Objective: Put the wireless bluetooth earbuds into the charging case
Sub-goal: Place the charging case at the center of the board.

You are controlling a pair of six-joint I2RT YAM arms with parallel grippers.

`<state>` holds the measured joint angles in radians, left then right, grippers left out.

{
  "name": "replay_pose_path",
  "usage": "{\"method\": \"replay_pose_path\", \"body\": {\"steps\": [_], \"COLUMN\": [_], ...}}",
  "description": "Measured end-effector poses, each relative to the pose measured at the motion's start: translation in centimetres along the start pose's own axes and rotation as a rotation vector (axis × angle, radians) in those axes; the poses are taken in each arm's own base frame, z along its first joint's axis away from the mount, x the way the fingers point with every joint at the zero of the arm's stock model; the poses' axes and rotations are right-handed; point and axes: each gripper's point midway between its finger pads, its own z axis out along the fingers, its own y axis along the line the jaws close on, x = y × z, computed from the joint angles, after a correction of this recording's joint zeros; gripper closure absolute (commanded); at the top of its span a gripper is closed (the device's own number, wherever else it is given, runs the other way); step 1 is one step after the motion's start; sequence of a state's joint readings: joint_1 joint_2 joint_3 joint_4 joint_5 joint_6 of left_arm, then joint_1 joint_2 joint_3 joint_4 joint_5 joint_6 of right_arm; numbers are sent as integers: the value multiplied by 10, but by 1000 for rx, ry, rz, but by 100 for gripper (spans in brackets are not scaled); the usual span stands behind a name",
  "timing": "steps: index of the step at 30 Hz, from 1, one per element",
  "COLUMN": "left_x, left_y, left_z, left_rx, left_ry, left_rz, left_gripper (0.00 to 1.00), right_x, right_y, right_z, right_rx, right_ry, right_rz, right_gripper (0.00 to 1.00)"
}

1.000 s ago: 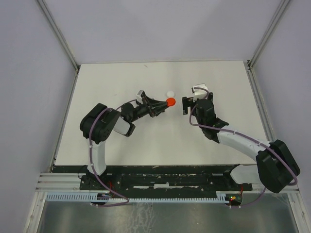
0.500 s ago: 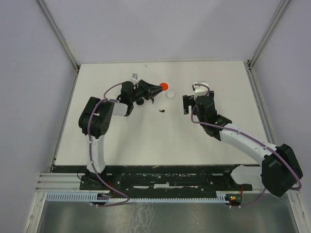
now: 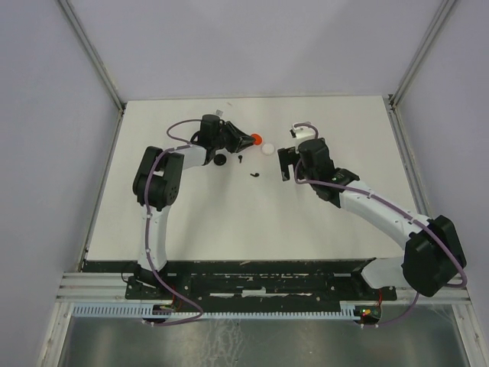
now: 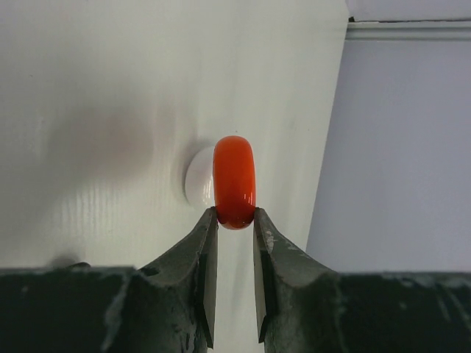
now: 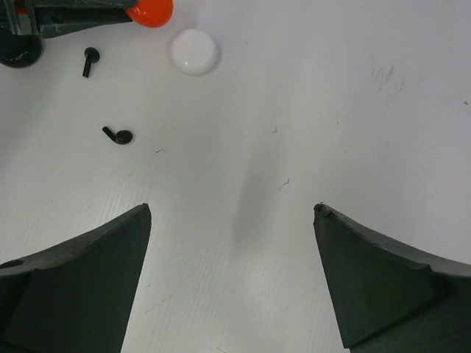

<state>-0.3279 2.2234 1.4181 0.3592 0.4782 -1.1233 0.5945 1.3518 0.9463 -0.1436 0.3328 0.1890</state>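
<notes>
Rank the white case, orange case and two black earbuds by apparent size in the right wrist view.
1. White case.
2. Orange case, though the frame's top edge crops it, so its place against white is unsure.
3. Upper earbud and lower earbud: alike, no ranking.

Left gripper (image 4: 235, 223) pinches one disc case (image 4: 234, 182) on edge, far-centre over table (image 3: 191, 222). Second disc case (image 3: 267, 149) lies just right of it. Far earbud (image 5: 90, 61) and near earbud (image 5: 118, 135) lie near-left of that. Third disc case (image 3: 220, 160) sits left of far earbud. Right gripper (image 5: 232, 213) is right of the lot, apart.
</notes>
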Motion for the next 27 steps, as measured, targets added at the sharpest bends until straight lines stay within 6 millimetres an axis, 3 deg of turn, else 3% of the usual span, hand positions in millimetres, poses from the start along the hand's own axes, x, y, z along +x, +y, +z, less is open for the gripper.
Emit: {"method": "replay_pose_path", "body": {"steps": [11, 17, 19, 25, 27], "left_x": [-12, -10, -12, -16, -19], "left_y": [20, 40, 40, 47, 49], "left_z": [1, 4, 4, 0, -2], "left_rx": [-120, -175, -177, -205, -209], "left_ry": [5, 19, 18, 20, 16], "left_rz": [67, 70, 70, 89, 88], "left_gripper": [93, 71, 64, 32, 28], "right_x": [19, 16, 15, 18, 19], "right_y": [10, 15, 17, 19, 20], "right_z": [7, 9, 9, 10, 10], "right_rx": [-42, -64, -72, -82, -84], "right_ry": [76, 84, 83, 97, 99], "right_rz": [-12, -2, 1, 0, 0], "right_gripper": [1, 0, 0, 0, 0]}}
